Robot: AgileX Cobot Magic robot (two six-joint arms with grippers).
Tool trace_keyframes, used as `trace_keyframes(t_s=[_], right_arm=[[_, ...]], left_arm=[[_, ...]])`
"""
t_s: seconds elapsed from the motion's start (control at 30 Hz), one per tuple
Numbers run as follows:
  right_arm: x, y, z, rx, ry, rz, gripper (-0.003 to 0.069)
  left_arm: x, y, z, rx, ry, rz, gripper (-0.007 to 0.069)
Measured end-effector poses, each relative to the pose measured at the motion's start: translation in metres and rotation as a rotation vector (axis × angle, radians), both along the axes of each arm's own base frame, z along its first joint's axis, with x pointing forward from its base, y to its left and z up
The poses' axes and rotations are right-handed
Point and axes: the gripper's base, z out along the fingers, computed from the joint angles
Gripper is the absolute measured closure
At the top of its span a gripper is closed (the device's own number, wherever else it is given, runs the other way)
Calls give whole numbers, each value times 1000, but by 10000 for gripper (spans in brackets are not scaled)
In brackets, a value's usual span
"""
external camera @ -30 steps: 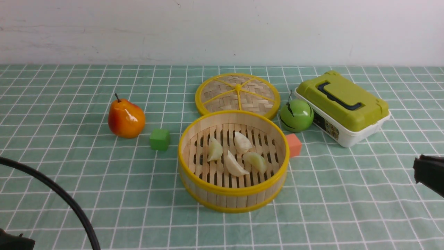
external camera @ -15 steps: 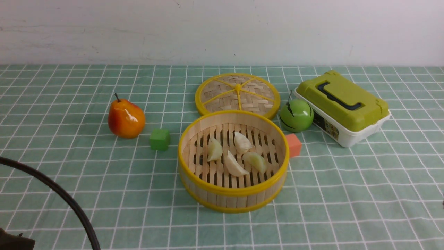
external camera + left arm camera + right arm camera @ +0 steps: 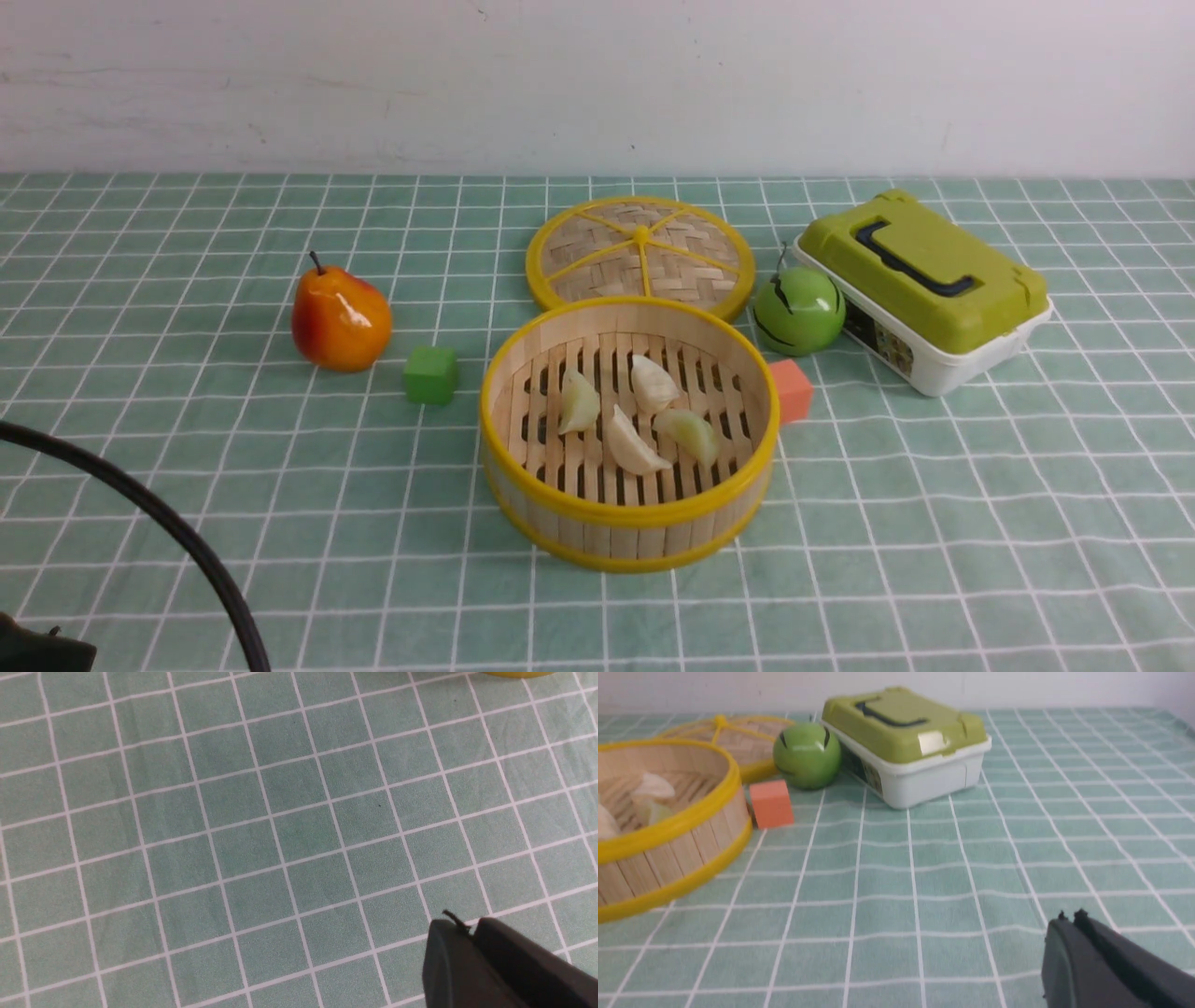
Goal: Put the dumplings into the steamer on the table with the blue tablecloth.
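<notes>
All four dumplings [image 3: 638, 414] lie on the slatted floor of the steamer [image 3: 627, 523], which stands near the middle of the table [image 3: 187, 439], on the blue tablecloth [image 3: 934, 523]. Its lid [image 3: 639, 254] lies flat just behind it, toward the far edge. A green ball [image 3: 798, 311] and a box [image 3: 924, 289] sit toward the far right corner; an orange cube [image 3: 792, 390] sits just beside the steamer's right wall. A pear [image 3: 340, 319] and a green cube [image 3: 430, 375] sit to the steamer's left. The left gripper [image 3: 472, 933] hangs over bare cloth, jaws nearly together, holding nothing. The right gripper [image 3: 1070, 921] is closed and empty, low over the cloth, well apart from the steamer.
</notes>
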Motion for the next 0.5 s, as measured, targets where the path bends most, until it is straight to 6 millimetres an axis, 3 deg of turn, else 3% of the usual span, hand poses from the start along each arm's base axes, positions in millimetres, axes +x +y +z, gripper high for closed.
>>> trace_keyframes(t_s=[0.5], right_arm=[[-3,0,-7,5,101,4,678]], left_arm=[[0,0,0,0,0,0,557]])
